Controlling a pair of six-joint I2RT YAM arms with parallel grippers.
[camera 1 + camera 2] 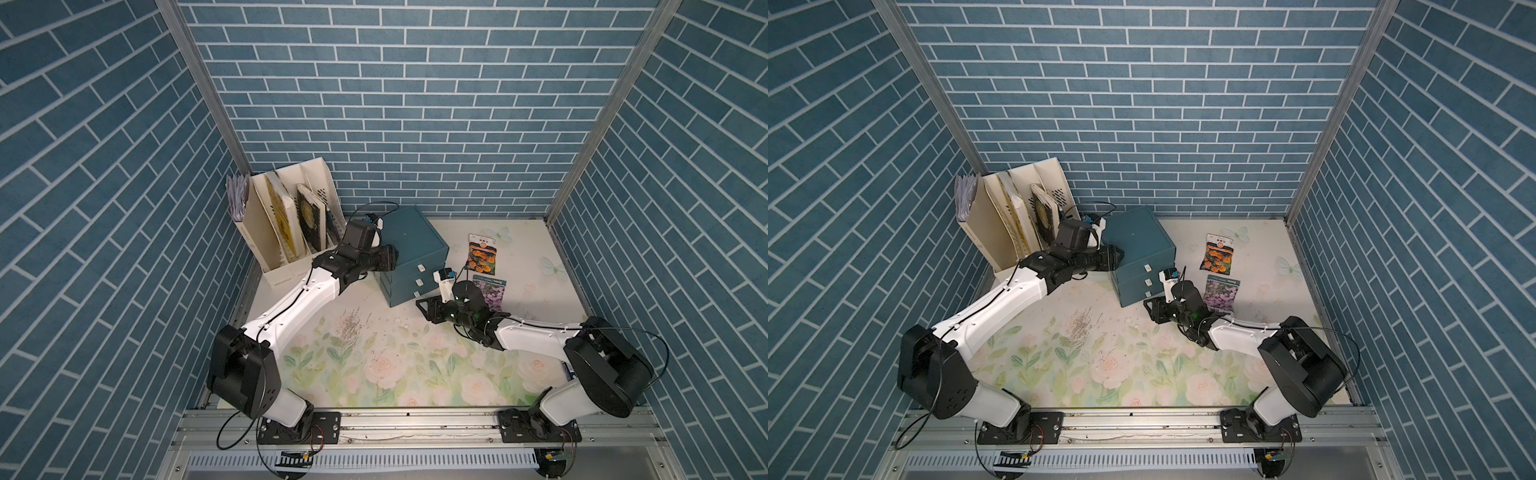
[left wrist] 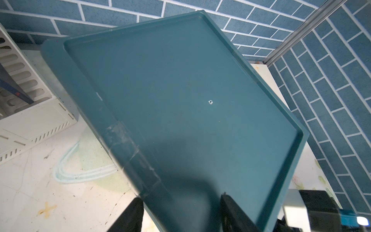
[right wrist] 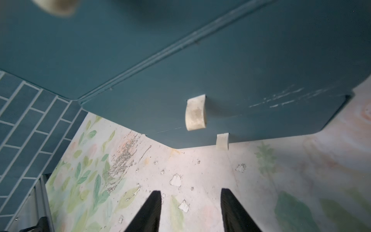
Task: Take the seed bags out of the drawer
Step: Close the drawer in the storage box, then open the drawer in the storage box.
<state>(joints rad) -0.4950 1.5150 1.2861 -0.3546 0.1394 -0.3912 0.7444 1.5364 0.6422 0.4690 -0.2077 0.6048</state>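
Note:
A teal drawer cabinet (image 1: 411, 249) stands at the middle back, and its three drawer fronts with white handles (image 1: 419, 282) look pushed in. Two seed bags lie flat on the table to its right: a dark one with orange blooms (image 1: 482, 259) and a teal-topped one with purple blooms (image 1: 492, 291). My left gripper (image 1: 392, 255) clamps the cabinet's left top edge (image 2: 128, 152), one finger on the side, the other on the top. My right gripper (image 3: 190, 191) hovers open and empty over the table just in front of the lowest handles (image 3: 222, 141).
A cream file organizer (image 1: 286, 270) holding upright books and papers stands at the back left, close behind my left arm. Blue brick walls close in three sides. The floral table cover (image 1: 374, 365) is scuffed in front of the cabinet.

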